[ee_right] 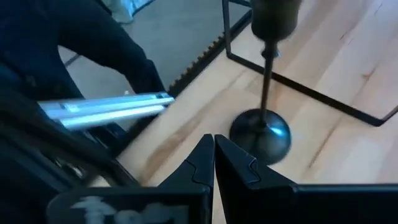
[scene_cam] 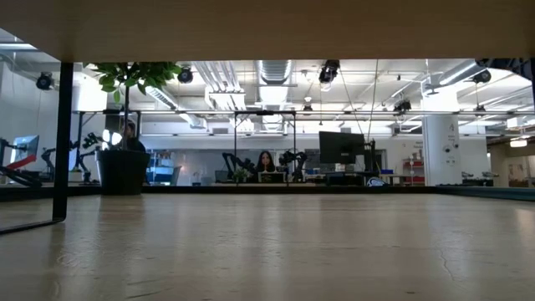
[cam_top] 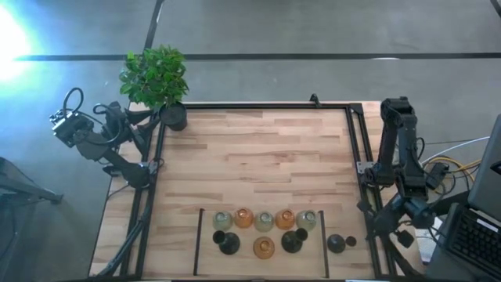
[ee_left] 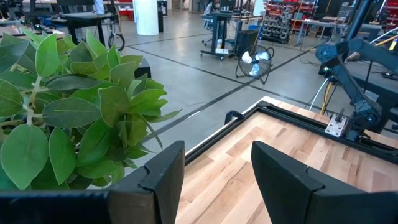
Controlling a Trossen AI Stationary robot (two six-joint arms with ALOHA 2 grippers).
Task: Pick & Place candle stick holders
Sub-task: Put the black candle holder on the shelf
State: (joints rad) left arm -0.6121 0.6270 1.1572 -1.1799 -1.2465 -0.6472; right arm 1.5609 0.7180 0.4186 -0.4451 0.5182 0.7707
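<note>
holders grouped — only left arm parked

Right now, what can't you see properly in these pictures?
- Low view: none of the candle stick holders show; they lie outside this camera's picture.
- High view: the small dark thing beside the thin-stemmed holder is too tiny to name.
- Right wrist view: that holder's cup is blurred and cut off by the picture's edge.

A robotics lab or workshop: beyond the wooden table lies an open hall with a concrete floor. At twelve o'clock stand monitors and further robot arms; a floor fan stands near storage racks
</note>
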